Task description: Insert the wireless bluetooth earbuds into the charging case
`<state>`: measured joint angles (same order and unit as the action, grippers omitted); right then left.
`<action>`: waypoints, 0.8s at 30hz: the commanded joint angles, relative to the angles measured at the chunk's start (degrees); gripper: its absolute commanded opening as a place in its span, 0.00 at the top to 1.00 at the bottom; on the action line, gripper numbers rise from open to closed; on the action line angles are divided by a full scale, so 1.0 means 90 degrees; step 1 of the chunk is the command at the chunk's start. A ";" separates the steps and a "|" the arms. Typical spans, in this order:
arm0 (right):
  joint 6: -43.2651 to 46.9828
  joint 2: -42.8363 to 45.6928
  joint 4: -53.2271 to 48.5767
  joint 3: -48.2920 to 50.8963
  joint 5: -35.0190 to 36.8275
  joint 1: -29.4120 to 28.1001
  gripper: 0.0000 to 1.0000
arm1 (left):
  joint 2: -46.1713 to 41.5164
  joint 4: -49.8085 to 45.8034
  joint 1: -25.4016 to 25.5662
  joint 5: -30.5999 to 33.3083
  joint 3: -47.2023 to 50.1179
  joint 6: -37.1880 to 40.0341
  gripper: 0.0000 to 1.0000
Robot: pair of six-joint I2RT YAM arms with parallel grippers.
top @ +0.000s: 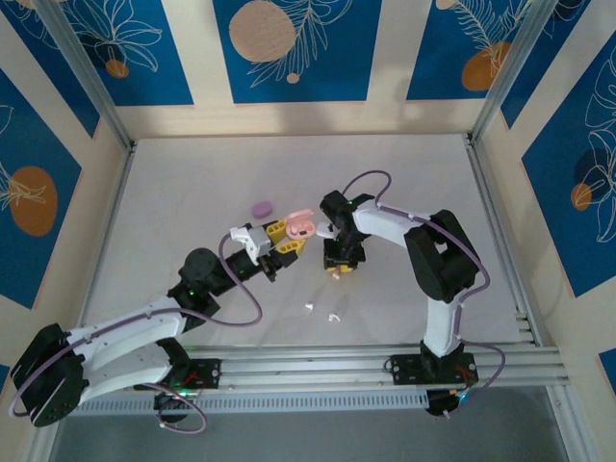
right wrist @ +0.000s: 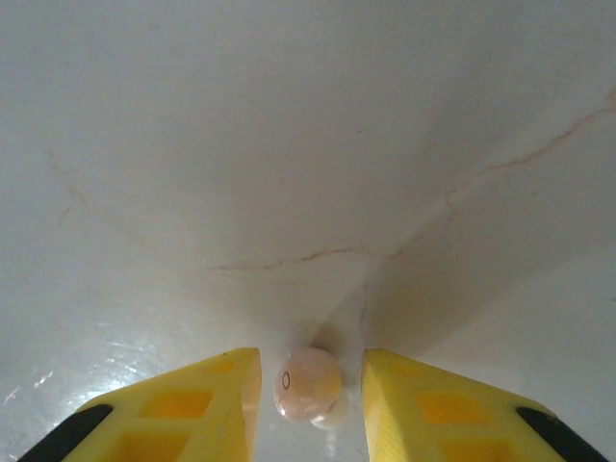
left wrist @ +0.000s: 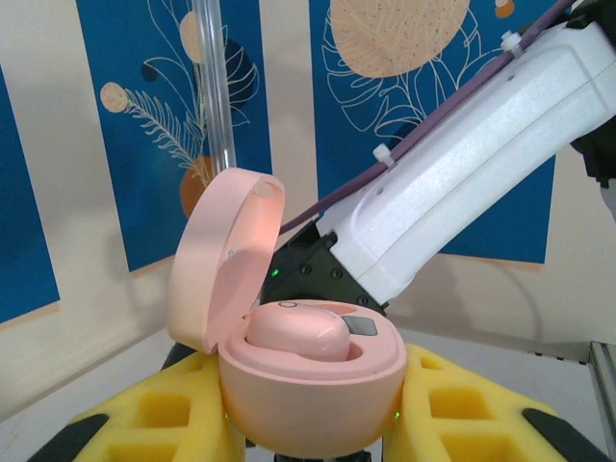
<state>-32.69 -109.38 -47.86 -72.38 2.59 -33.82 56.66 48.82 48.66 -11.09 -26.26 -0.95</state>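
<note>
Left hand (left wrist: 313, 433) holds open pink case (left wrist: 308, 390), 1 bud (left wrist: 294, 334) in; right hand (right wrist: 310, 414), narrow, straddles 2nd bud (right wrist: 308, 381) on bench (right wrist: 289, 144).

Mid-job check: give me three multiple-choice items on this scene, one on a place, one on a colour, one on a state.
1. Where does the loose pink earbud lie?
A) on the table, between the right gripper fingers
B) inside a lilac case
C) on a white case

2. What colour is the case that the left gripper holds?
A) white
B) pink
C) lilac

3. How is its lid?
A) shut
B) open, with one seated bud inside
C) missing

Answers:
1 A, the right wrist view shows it between the yellow fingers.
2 B, the left wrist view shows a pink shell.
3 B, the lid stands hinged back.
</note>
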 commanded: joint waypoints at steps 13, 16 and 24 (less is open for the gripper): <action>-0.0045 -0.0363 -0.0416 -0.0444 0.0208 -0.0216 0.71 | -0.0168 0.0220 0.0053 0.0148 0.0146 0.0067 0.75; -0.0003 -0.0377 -0.0462 -0.0471 0.0246 -0.0241 0.71 | -0.0153 0.0220 0.0052 0.0149 0.0144 0.0067 0.75; 0.0101 -0.0437 -0.0811 -0.0665 0.0799 -0.0330 0.73 | -0.0133 0.0242 0.0055 0.0146 0.0135 0.0047 0.75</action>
<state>-32.77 -112.07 -51.77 -76.31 6.46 -35.90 55.77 48.80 48.66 -10.37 -25.39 -0.95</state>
